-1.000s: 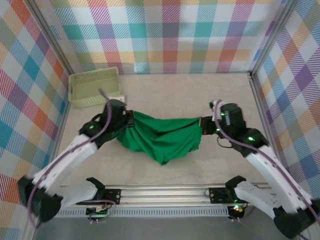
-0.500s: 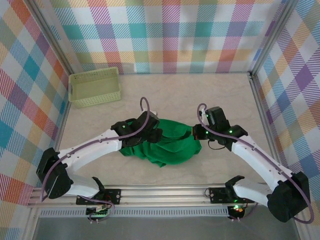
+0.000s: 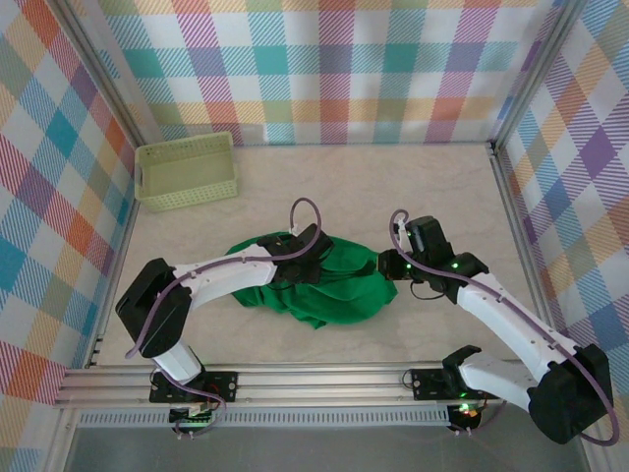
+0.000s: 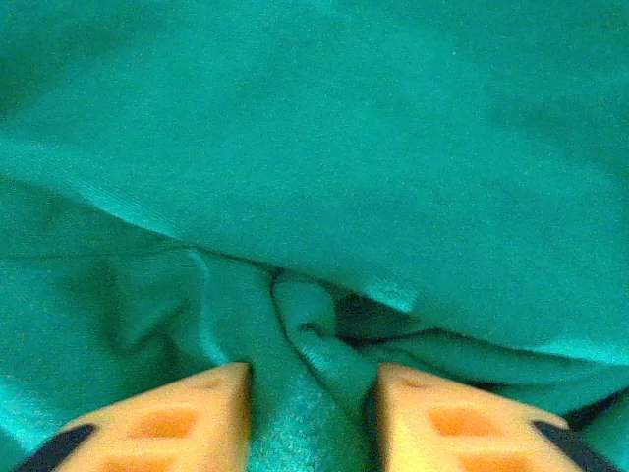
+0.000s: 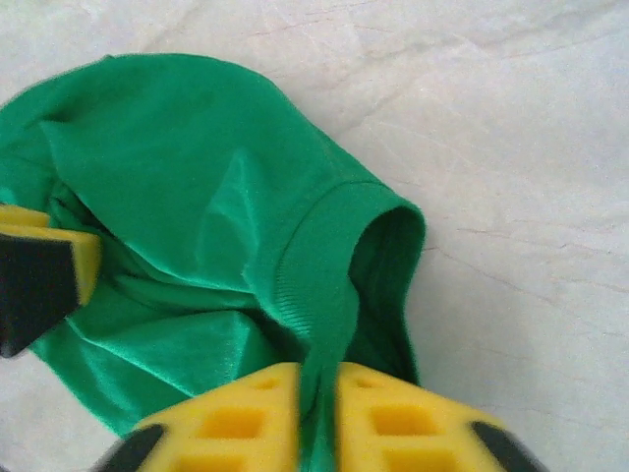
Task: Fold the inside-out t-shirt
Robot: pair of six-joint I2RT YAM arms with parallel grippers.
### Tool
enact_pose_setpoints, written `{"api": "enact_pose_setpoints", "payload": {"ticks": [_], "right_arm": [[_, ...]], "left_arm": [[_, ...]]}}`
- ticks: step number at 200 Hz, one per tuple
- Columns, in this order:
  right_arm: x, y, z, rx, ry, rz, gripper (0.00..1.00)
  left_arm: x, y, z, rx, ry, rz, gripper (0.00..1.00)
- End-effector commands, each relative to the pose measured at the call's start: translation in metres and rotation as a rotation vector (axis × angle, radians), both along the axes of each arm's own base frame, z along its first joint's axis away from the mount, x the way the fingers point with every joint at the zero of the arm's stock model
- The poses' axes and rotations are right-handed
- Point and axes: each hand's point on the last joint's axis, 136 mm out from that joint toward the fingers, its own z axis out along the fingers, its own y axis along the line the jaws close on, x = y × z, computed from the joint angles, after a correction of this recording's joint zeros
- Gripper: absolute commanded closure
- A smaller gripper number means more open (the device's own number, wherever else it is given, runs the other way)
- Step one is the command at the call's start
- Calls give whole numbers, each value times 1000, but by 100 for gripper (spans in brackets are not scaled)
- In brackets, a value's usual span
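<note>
The inside-out t-shirt (image 3: 339, 290) lies bunched in a bright green heap on the table's middle. My left gripper (image 3: 313, 267) is pressed down into the top of the heap. Its jaws stand partly open (image 4: 313, 413), with a fold of the t-shirt (image 4: 324, 344) lying between the orange fingers. My right gripper (image 3: 386, 264) sits at the heap's right edge. It is shut (image 5: 317, 408) on the ribbed hem of the t-shirt (image 5: 197, 177), which loops out from between the yellow pads. One left fingertip (image 5: 54, 251) shows at the left of the right wrist view.
A pale yellow-green lattice basket (image 3: 187, 172) stands at the back left, apart from the shirt. Checked walls close in the back and both sides. Bare marbled tabletop (image 5: 511, 118) lies to the right of the shirt.
Both arms came inward, and the shirt went from stretched between them to a slack heap. The left gripper let go of the left end and moved right onto the heap.
</note>
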Motion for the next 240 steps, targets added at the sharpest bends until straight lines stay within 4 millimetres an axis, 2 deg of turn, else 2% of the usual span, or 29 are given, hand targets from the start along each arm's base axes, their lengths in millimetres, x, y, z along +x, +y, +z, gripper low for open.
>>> {"api": "enact_pose_setpoints", "payload": {"ticks": [1, 17, 29, 44, 56, 78, 102, 124, 147, 169, 179, 199, 219, 240], "right_arm": [[6, -13, 5, -65, -46, -39, 61], [9, -11, 16, -77, -83, -12, 48], [11, -5, 23, -89, -100, 22, 41], [13, 12, 28, -92, -125, 95, 36], [13, 36, 29, -61, -133, 182, 34], [15, 80, 17, -8, -102, 329, 35], [14, 124, -9, -64, -73, 474, 35], [19, 146, -29, -94, -41, 513, 35], [28, 150, -48, -128, -7, 503, 40], [27, 154, -60, -127, 23, 522, 48], [27, 154, -64, -136, 36, 521, 55], [38, 141, -68, -220, 26, 454, 76], [51, 122, -47, -274, -53, 361, 100], [58, 99, -8, -272, -138, 270, 100]], "left_arm": [[6, 4, 2, -21, -29, 49, 77], [1, 6, 4, -82, -54, 59, 87], [-5, 8, 7, -144, -79, 60, 90], [-8, 8, 16, -240, -133, 63, 93], [-12, 10, 21, -302, -162, 64, 94], [-20, 11, 28, -397, -197, 52, 95], [-27, 13, 28, -444, -205, 40, 96], [-32, 19, 24, -444, -209, 42, 97], [-37, 23, 26, -461, -225, 28, 98], [-38, 24, 30, -471, -244, 10, 98], [-39, 24, 31, -473, -249, 2, 98], [-39, 25, 34, -470, -263, -9, 98], [-38, 25, 38, -452, -271, -25, 98], [-33, 23, 50, -427, -292, -56, 99]]}}
